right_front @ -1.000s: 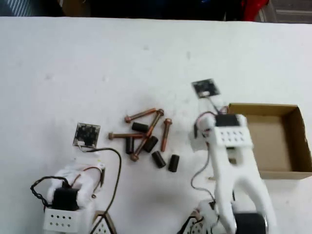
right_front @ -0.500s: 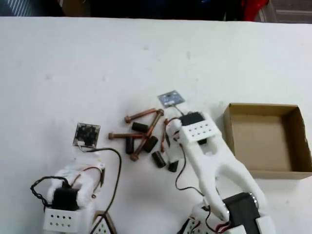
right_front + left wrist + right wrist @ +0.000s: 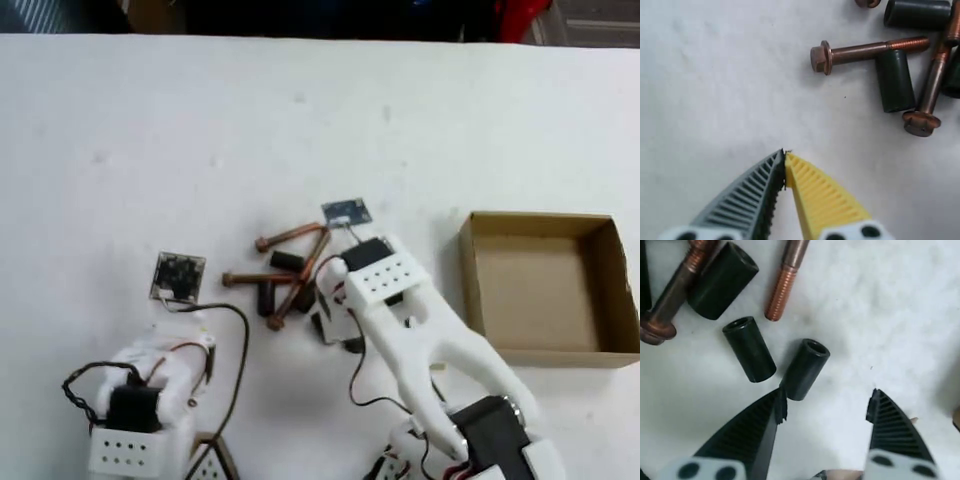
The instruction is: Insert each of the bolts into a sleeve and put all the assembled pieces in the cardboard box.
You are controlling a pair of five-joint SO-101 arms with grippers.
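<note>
Right gripper (image 3: 826,407): fingers spread apart, low over the table (image 3: 200,120), one tip just beside a black sleeve (image 3: 804,369) lying on its side.
Second sleeve (image 3: 749,356): just beside the first.
Bolts (image 3: 290,237): copper, lying loose among the sleeves mid-table.
Left gripper (image 3: 785,159): fingers pressed together, near the pile's edge.
Cardboard box (image 3: 530,290): open-topped, on the right arm's side, apart from the pile.

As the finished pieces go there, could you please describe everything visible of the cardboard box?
The cardboard box is a shallow, open-topped tray of plain brown card with four upright walls. It sits flat on the white table, to the right of the right arm. Its floor shows bare, with no pieces inside. Whether the arm touches it cannot be judged.
</note>
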